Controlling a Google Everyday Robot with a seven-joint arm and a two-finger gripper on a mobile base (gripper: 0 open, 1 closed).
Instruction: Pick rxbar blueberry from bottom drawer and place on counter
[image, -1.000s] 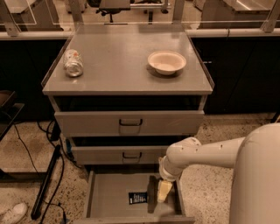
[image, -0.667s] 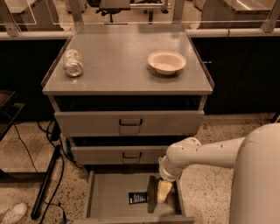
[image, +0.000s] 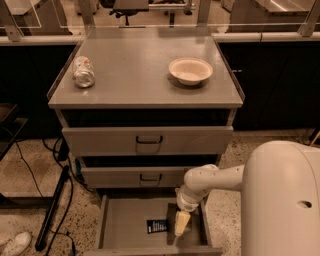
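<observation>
The bottom drawer (image: 120, 225) stands pulled open at the bottom of the camera view. The rxbar blueberry (image: 157, 226), a small dark wrapper with white lettering, lies flat on the drawer floor right of the middle. My gripper (image: 181, 223) reaches down into the drawer from the right, its pale fingers just to the right of the bar. The bar lies on the floor beside the gripper, not lifted. The counter (image: 135, 75) is the flat grey cabinet top above.
A silver drink can (image: 83, 71) lies on the counter's left side. A cream bowl (image: 190, 70) sits on its right side. Two shallower drawers (image: 148, 141) with dark handles are above. My white arm (image: 280, 200) fills the lower right. Cables and a stand (image: 52, 210) lie at left.
</observation>
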